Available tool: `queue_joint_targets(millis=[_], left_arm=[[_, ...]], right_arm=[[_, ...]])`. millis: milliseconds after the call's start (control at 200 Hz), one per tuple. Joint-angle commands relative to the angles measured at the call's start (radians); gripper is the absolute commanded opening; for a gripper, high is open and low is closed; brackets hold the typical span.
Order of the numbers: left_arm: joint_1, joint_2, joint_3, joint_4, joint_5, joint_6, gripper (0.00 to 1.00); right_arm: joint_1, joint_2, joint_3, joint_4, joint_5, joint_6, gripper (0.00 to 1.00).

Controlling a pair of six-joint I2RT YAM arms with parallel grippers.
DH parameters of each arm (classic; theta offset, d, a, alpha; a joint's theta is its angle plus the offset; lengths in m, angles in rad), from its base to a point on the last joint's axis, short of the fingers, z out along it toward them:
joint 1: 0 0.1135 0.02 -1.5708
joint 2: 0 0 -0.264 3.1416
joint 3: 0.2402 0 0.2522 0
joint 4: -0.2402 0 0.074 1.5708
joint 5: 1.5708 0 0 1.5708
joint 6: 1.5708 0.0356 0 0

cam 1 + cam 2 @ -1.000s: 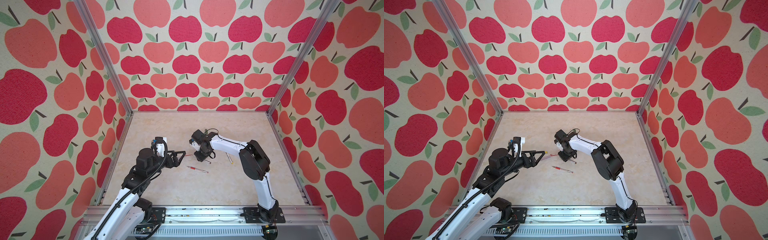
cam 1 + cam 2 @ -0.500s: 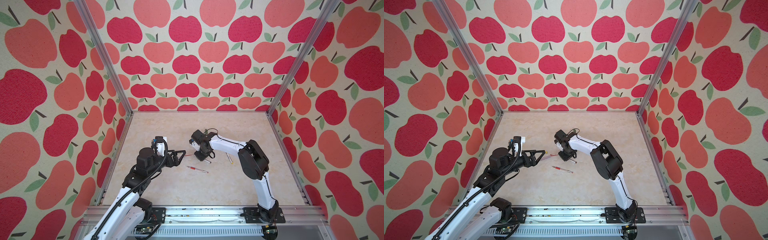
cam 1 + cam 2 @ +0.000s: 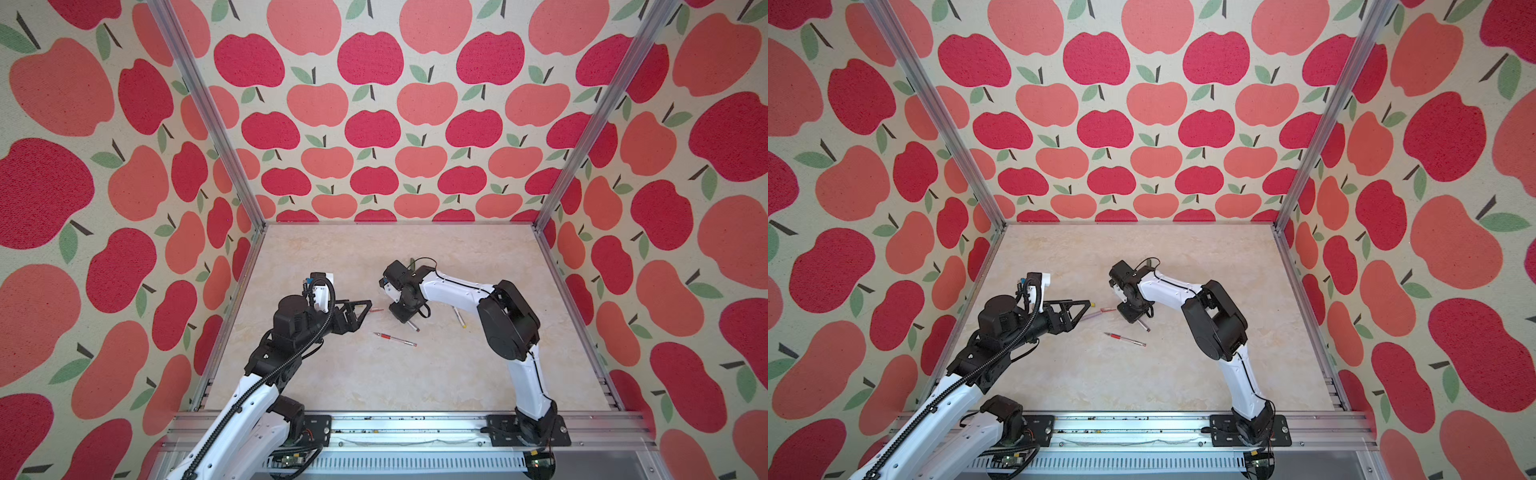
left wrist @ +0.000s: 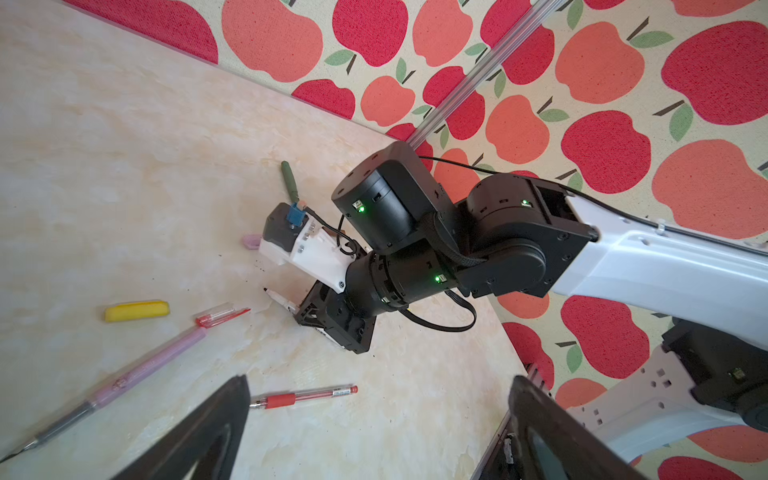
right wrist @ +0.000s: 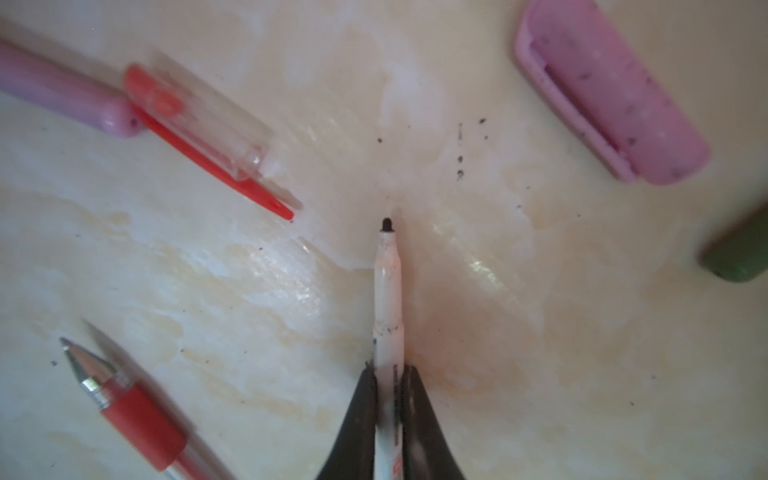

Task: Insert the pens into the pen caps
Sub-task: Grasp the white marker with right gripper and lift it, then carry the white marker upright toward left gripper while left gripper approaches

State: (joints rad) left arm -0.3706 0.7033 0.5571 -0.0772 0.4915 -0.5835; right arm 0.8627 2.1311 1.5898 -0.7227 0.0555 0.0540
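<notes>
Shot from high above the front edge of the bench (image 3: 374, 382), both top views look steeply down toward the back wall (image 3: 374, 124). They are nearly alike, and each takes in the whole surface. The left wrist camera sits low over the left half of the bench and faces across at the right arm (image 4: 498, 241), close by. The right wrist camera hangs very near the surface, looking along a white pen (image 5: 388, 299). All four views share the red pen (image 3: 395, 338) near mid-bench.
</notes>
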Motion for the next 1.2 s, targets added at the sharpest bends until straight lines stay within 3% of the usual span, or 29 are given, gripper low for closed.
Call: queue_joint_targets(millis=[0, 425, 725, 986, 1196], left_arm=[[0.004, 0.011, 0.001, 0.031, 0.030, -0.007, 0.99], [0.004, 0.035, 0.007, 0.083, 0.081, 0.002, 0.99], [-0.001, 0.126, 0.015, 0.258, 0.202, -0.011, 0.99], [-0.038, 0.238, 0.048, 0.435, 0.360, -0.044, 1.00], [-0.078, 0.300, 0.079, 0.474, 0.377, -0.060, 0.97]], right_arm=[[-0.014, -0.041, -0.029, -0.013, 0.010, 0.030, 0.10], [-0.111, -0.392, -0.180, 0.252, -0.270, 0.260, 0.10], [-0.169, -0.645, -0.356, 0.495, -0.442, 0.450, 0.10], [-0.171, -0.750, -0.436, 0.665, -0.583, 0.589, 0.10], [-0.158, -0.772, -0.478, 0.767, -0.639, 0.644, 0.11]])
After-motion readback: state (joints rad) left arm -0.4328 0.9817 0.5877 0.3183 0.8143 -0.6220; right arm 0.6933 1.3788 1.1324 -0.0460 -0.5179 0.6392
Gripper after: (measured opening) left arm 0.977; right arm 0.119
